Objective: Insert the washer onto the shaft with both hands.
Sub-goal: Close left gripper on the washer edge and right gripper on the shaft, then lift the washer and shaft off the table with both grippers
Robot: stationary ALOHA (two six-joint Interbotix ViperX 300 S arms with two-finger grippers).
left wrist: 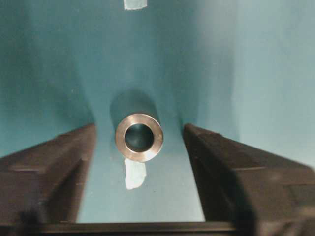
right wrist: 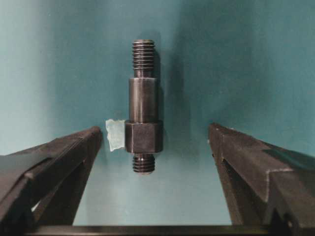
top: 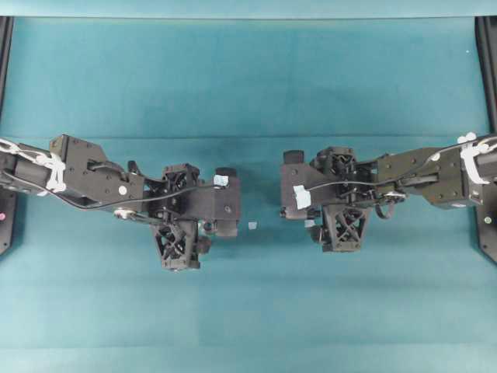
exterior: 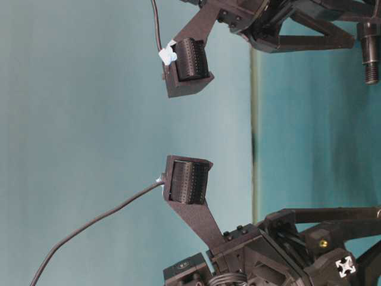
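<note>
My left end effector [left wrist: 140,162] sits spread around the washer [left wrist: 139,137], not touching; my right end effector [right wrist: 155,162] is spread around the shaft [right wrist: 143,105], which lies flat on the worktop [right wrist: 236,64].

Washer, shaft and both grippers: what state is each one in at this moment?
Washer: flat on the mat, hole up, ungripped between the fingers.
Shaft: lying on the mat, untouched.
Left gripper: open, straddling the washer.
Right gripper: open, straddling the shaft.
</note>
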